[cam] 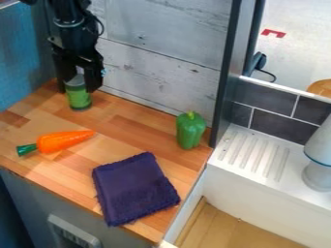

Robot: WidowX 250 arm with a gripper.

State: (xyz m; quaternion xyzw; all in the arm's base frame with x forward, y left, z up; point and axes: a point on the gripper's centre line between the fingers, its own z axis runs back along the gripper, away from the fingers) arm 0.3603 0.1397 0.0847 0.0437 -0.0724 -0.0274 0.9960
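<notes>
At the upper left, the black gripper point(78, 86) hangs down around the upper part of a green can point(79, 99) with a pale top. The can stands upright on the wooden counter near the back wall, its upper part partly hidden by the gripper. An orange toy carrot point(63, 141) with a green end lies to the front and left. A green toy bell pepper point(190, 131) stands at the right of the counter. Nearer the front is a folded dark purple cloth point(134, 189).
Whitewashed boards point(161, 63) rise behind the counter point(123, 131), and a blue panel point(21, 58) stands at its left. A dark upright post point(228, 72) is at the back right. Beyond the right edge are a white sink with a ridged ledge point(242, 172) and a grey-white object point(319, 160).
</notes>
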